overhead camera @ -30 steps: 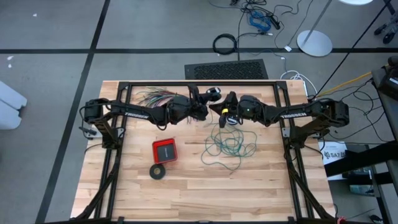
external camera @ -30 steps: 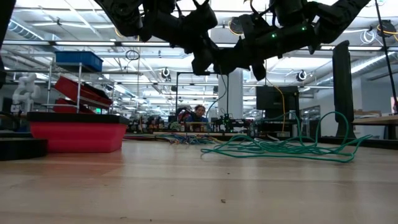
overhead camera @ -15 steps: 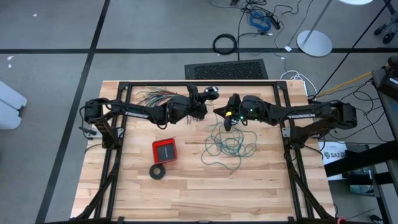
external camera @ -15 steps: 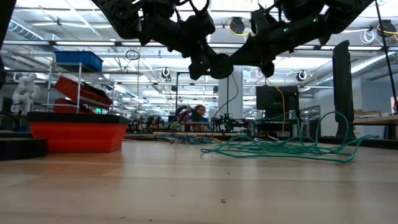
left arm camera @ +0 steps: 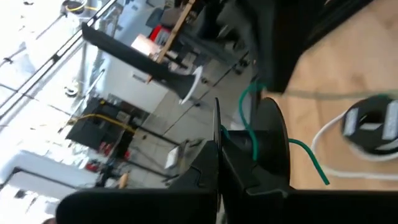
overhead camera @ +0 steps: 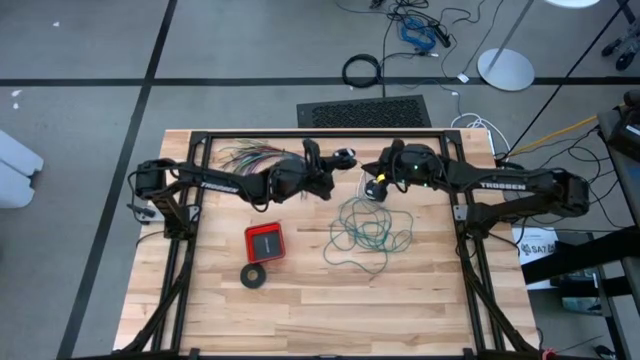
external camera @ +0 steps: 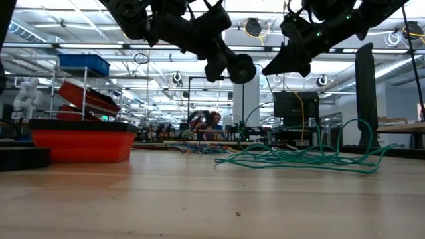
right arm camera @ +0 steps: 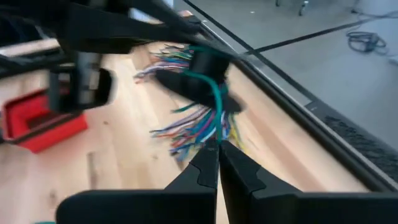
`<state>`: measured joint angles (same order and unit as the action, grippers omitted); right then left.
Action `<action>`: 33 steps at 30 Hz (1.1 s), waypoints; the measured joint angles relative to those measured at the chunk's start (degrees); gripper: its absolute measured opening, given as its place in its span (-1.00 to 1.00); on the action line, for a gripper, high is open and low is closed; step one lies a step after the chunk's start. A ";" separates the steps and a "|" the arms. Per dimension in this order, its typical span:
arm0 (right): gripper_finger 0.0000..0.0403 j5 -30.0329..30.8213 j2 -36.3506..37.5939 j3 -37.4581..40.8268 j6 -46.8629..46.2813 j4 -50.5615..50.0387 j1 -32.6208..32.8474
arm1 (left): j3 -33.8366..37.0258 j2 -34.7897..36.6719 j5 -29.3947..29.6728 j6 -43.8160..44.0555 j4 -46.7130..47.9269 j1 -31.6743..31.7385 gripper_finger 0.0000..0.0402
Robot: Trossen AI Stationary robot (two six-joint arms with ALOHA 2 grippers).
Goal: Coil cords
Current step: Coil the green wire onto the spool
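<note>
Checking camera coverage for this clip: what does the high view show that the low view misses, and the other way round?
Only the high view shows the whole light wooden table with its floor. Only the low view shows a person seated in the room behind. Both show the loose tangle of teal-green wire, the red square box, the fanned many-coloured wires, and the left gripper and right gripper raised above the table.

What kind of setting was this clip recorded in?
Most likely a robotics lab or industrial workshop. The wooden table stands on a grey taped floor strewn with loose cables, and the low view shows long rows of workbenches under ceiling lights, with shelves holding a blue bin.
</note>
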<state>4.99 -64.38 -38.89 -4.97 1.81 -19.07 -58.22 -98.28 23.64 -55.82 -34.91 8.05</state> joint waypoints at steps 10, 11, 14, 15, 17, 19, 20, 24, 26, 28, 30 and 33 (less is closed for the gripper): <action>-1.00 -0.04 -0.57 0.00 8.21 -0.72 -2.07 | 0.02 2.62 -3.72 11.33 1.46 -1.06 -1.00; -1.00 -0.04 -0.57 0.00 8.81 -0.66 -2.12 | 0.02 3.45 -4.21 12.50 1.68 -1.04 -1.00; -1.00 -0.49 -0.57 0.00 9.90 -0.26 -2.04 | 0.04 5.64 -5.88 15.83 2.23 -0.67 -1.00; -1.00 -0.68 -0.56 -0.03 10.23 0.07 -2.03 | 0.04 6.30 -6.71 16.66 2.31 -0.49 -1.00; -1.00 -0.18 -0.55 -0.13 10.65 0.94 -2.03 | 0.04 7.68 -8.04 18.32 3.25 -0.27 -1.00; -1.00 0.20 -0.53 -0.15 11.12 1.20 -2.03 | -0.09 8.37 -8.61 19.46 3.86 -0.12 -1.00; -1.00 0.39 -0.53 -0.13 11.43 1.09 -2.03 | -0.13 8.64 -8.65 19.48 4.52 -0.12 -1.00; -1.00 0.65 -0.55 -0.09 11.65 1.15 -2.05 | -0.15 8.83 -9.45 20.49 4.85 -0.16 -1.00; -1.00 0.66 -0.57 -0.04 11.64 1.14 -2.07 | -0.15 8.83 -10.75 22.15 4.83 -0.15 -1.00; -1.00 0.66 -0.57 -0.04 11.52 1.38 -2.07 | -0.16 8.83 -11.70 23.77 4.40 -0.14 -1.00; -1.00 0.66 -0.57 -0.04 11.52 1.83 -2.07 | -0.17 8.85 -12.73 25.47 3.78 0.17 -1.00; -1.00 0.70 -0.59 0.00 11.58 3.52 -2.07 | -0.23 8.90 -14.09 28.38 2.36 0.78 -1.00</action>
<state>5.69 -64.97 -38.89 6.61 5.33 -21.15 -58.45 -89.38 9.54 -27.44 -32.55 8.82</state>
